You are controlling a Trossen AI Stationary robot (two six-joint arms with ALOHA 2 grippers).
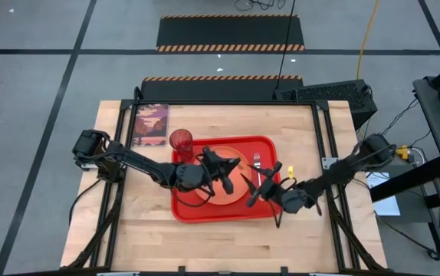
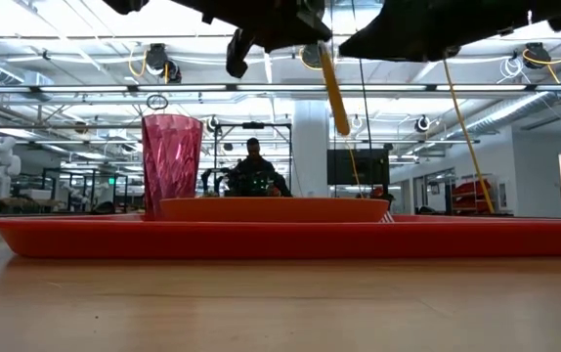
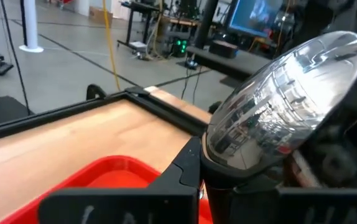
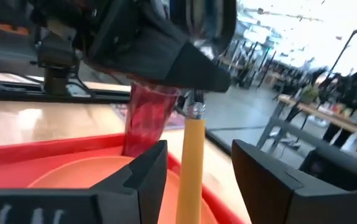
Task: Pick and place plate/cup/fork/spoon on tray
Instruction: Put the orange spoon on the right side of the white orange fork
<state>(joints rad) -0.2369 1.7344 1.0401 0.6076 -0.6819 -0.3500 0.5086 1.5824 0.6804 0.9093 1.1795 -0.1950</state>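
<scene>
The red tray (image 1: 185, 208) lies mid-table with the orange plate (image 1: 228, 192) on it. The dark red cup (image 1: 181, 141) stands upright at the tray's far left corner. The fork (image 1: 256, 159) lies on the tray's floor to the right of the plate. My left gripper (image 1: 231, 163) is above the plate, shut on the spoon (image 3: 284, 99). The spoon's yellow handle (image 2: 334, 93) hangs slanting down. My right gripper (image 4: 194, 180) is open above the plate's right side, one finger on each side of the handle; I see no touch. My left gripper pinches the spoon between its two fingers at the bowl's narrow end (image 3: 228, 177), just above the metal collar (image 4: 194, 109) of the handle. The silver bowl sticks back past the fingers toward the wrist. The handle hangs below the fingers, tilted, clear of plate and tray.
A picture card (image 1: 150, 125) lies on the table's far left, beside the cup. Bare wood (image 1: 228, 238) lies near of the tray. The table's black frame rail (image 3: 166, 102) runs along the far edge. A person (image 2: 252, 166) sits in the room beyond the table.
</scene>
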